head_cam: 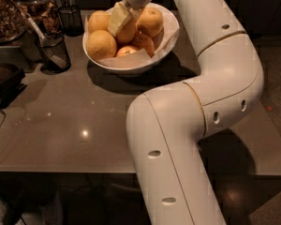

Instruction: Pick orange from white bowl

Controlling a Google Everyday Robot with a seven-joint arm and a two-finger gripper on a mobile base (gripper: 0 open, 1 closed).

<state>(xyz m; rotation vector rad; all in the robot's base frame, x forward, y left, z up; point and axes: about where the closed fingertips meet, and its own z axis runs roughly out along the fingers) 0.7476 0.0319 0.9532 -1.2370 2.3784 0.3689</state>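
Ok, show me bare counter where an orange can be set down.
The widest bare patch of counter lies in front of the bowl, left of the arm. The back left corner is crowded with mesh cups. The hand hangs over the bowl.

Cream tool at yellow-orange orange, white bowl

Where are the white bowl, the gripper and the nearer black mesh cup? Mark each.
white bowl (131,65), camera view, front wall.
gripper (123,20), camera view, its tip, over the bowl.
nearer black mesh cup (55,54), camera view, side wall.
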